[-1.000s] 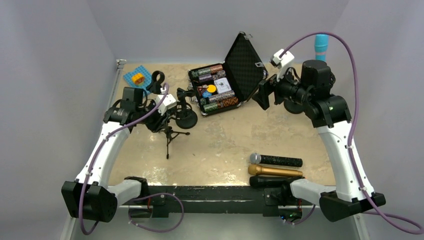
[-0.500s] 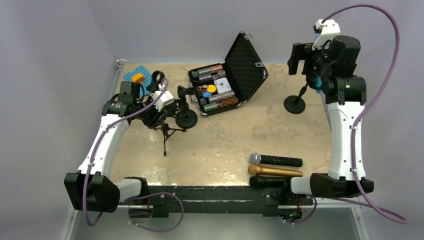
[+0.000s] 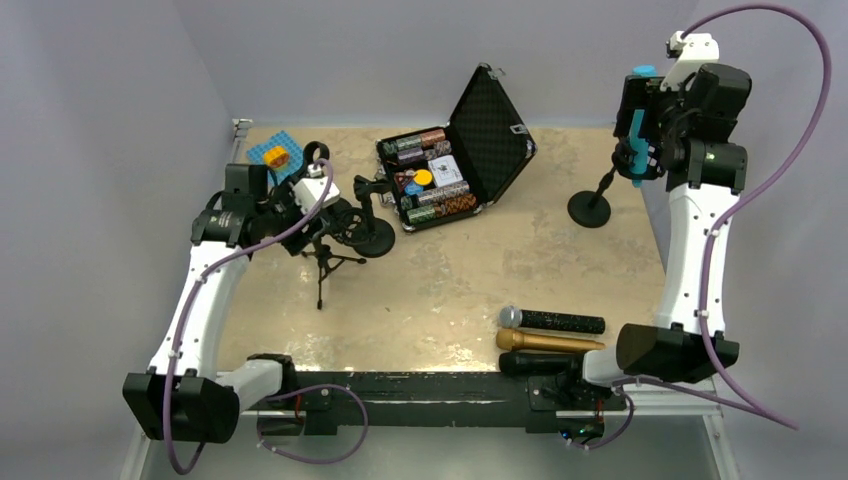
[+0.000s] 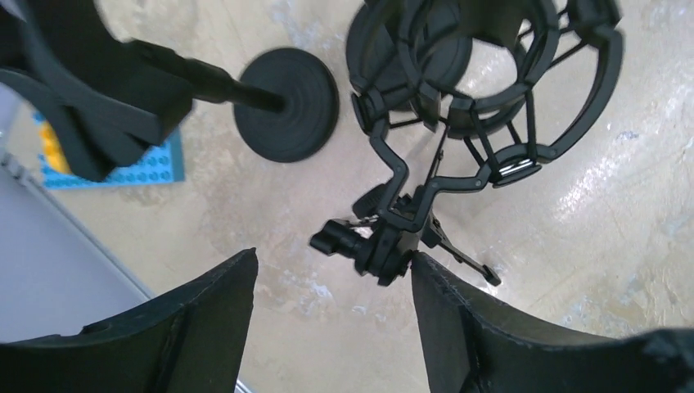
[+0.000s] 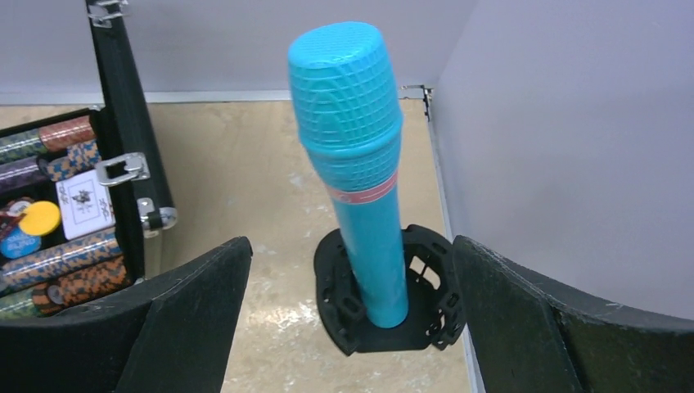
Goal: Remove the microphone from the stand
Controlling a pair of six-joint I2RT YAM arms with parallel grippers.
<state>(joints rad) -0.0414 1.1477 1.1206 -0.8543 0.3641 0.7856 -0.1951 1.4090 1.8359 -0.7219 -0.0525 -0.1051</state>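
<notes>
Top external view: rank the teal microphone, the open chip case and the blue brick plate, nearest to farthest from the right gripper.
1. Teal microphone: far right, just ahead of the right gripper and its open jaws.
2. Open chip case: back centre, well to the left of that gripper.
3. Blue brick plate: back-left corner, on the opposite side.

Turquoise microphone (image 5: 352, 155), black stand (image 5: 434, 304)
</notes>
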